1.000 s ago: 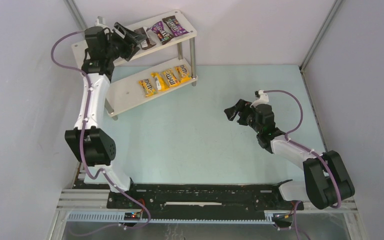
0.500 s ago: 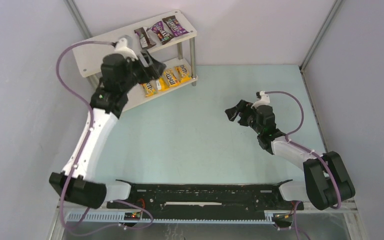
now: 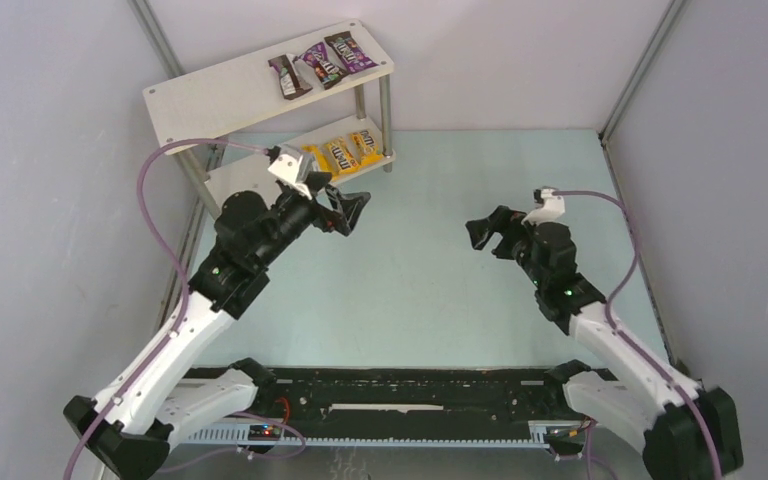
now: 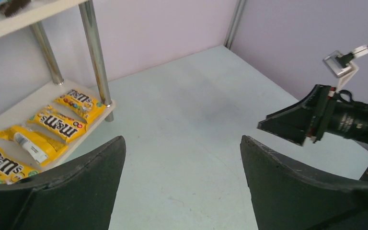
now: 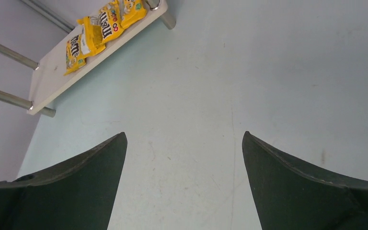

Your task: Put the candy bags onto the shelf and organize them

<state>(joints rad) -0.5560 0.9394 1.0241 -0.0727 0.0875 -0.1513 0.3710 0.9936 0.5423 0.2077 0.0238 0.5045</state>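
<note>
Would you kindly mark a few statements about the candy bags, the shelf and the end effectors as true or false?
1. Four yellow packets lie on the lower tier of the shelf. True.
2. The left end effector holds a purple packet. False: it is open and empty.
3. The dark brown packet lies on the lower tier. False: it lies on the top tier, beside the two purple packets.
4. The right end effector is open and empty. True.
</note>
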